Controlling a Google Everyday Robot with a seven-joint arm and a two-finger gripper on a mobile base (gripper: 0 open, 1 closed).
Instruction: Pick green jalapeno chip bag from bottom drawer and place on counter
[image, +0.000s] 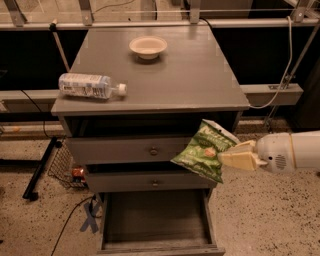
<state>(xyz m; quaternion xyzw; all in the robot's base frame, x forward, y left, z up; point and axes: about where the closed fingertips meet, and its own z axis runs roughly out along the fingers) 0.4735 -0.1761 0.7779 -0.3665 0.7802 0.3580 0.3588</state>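
green jalapeno chip bag (202, 156) is out of the bottom drawer (156, 246) and hangs in the air in front of the two upper drawers, right of centre, just under the counter (185, 80) edge. The gripper (225, 157) reaches in from the right at the same height. Its jaws are clenched on the bag's right edge, nearly together with only the film between them. My read: the bag is light, soft, crinkly, air-puffed and made of slick film, so it can twist or slide in the pinch, and the chips crush easily. The best hold is the flat crimped seam or an edge, not the puffy middle, and that's roughly where I have it. The bag sits tilted, top corner close under the counter overhang, so I'd watch for a snag when lifting. The bottom drawer stands pulled out below. On the counter, a plastic bottle (90, 85) lies on its side at left and a small bowl (148, 46) sits at the back.
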